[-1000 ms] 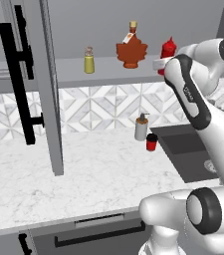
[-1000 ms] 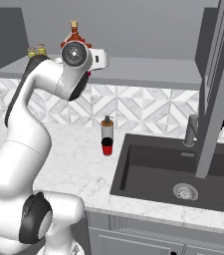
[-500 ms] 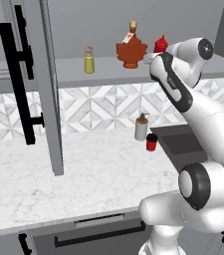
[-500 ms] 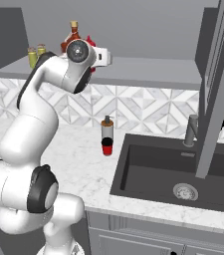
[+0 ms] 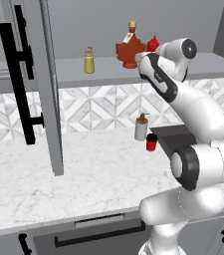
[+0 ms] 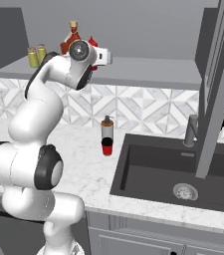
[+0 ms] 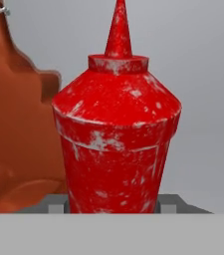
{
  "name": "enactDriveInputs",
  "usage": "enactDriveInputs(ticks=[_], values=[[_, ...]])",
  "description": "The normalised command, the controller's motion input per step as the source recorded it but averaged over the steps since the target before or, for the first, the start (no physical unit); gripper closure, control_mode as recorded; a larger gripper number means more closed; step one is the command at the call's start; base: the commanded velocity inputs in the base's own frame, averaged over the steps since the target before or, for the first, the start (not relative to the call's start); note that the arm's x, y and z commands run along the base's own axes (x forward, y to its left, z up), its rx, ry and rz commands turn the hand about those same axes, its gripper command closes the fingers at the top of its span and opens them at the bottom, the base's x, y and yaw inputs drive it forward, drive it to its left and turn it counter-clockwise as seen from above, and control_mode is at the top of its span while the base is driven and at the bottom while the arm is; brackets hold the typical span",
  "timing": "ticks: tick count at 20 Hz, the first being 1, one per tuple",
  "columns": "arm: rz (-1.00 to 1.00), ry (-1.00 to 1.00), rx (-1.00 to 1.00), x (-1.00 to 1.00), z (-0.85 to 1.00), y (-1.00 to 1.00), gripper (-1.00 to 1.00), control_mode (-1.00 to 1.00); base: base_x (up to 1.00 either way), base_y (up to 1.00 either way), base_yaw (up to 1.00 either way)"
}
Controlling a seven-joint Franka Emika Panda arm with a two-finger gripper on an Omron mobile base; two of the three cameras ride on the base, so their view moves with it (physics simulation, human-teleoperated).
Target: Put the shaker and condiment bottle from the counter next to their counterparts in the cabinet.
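In the hand view the red condiment bottle (image 7: 116, 139) stands upright between my gripper's (image 7: 113, 205) two grey fingertips, which are shut on its base. The maple-leaf syrup bottle (image 7: 19, 129) is close beside it on the left. In the left base view the condiment bottle (image 5: 153, 45) pokes out behind my hand at the cabinet shelf (image 5: 58, 75), just right of the maple-leaf bottle (image 5: 129, 50). A yellow-green shaker (image 5: 88, 61) stands further left on the shelf. The right base view shows two shakers (image 6: 32, 57) (image 6: 42, 53) side by side there. Whether the condiment bottle touches the shelf I cannot tell.
The open grey cabinet door (image 5: 49, 89) with its black bar handle hangs over the left of the marble counter (image 5: 83, 174). A grey soap pump (image 5: 141, 127) and a short red cup (image 5: 152, 142) stand by the dark sink (image 6: 168, 169) and faucet (image 6: 190, 130).
The hand has reached forward, deeper over the shelf, with the condiment bottle, bringing it closer to the maple-leaf bottle. The grip has stayed the same.
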Motion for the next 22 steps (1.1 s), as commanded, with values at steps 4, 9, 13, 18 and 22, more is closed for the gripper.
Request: enactDriveInputs(ticks=[4,9,13,18,22], values=[[0.0,0.04,0.0,0.36,-0.19,0.13,1.0,-1.0,0.0,0.0,0.0],[-0.01,0.04,0.0,0.23,-0.06,0.02,1.0,-1.0,0.0,0.0,0.0],[-0.02,0.06,0.0,0.11,-0.09,0.08,-1.0,-1.0,0.0,0.0,0.0],[-0.02,0.01,0.01,-0.04,-0.01,0.0,-1.0,-1.0,0.0,0.0,0.0],[-0.02,0.0,0.0,-0.43,0.0,0.0,-1.0,-1.0,0.0,0.0,0.0]])
